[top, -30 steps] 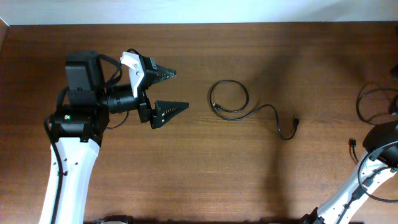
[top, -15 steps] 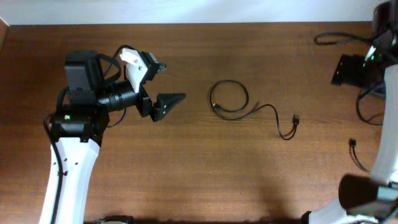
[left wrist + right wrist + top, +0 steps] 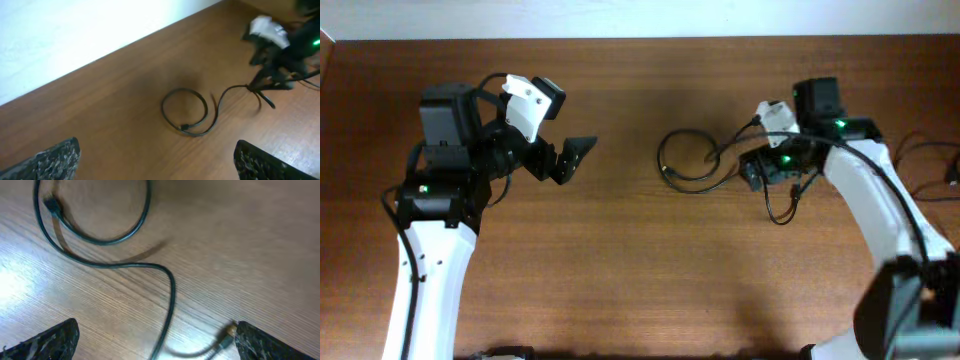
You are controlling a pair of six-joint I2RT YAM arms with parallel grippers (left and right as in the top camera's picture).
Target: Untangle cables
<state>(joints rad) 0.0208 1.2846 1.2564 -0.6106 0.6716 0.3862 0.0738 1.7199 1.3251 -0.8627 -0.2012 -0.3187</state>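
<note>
**Overhead and wrist views of a two-arm rig at a brown wooden tabletop [image 3: 640, 290].** One thin black cable [image 3: 173, 297] is shown lying flat near the middle of the tabletop, between the two arms. One end is curled into a single round loop. A small plug [image 3: 51, 203] is seen at the loop's rim, pointing outward. From the loop the cord is led out towards the right arm and bent in a shallow S. It ends in a second plug [image 3: 227, 334] with a bright metal tip.

The left gripper [image 3: 156, 145] is held well apart from the loop, on its left side and above the tabletop. Its jaws are spread wide and nothing is held between them. The whole loop is framed between its two fingertips in the left wrist view.

The right gripper [image 3: 157, 327] is positioned directly over the straight run of the cord, just beside the loop. Its jaws are likewise spread wide and empty, with the cord passing between the fingertips. Whether the cord is touched cannot be told. A white wall [image 3: 640, 18] is seen along the tabletop's far edge.
</note>
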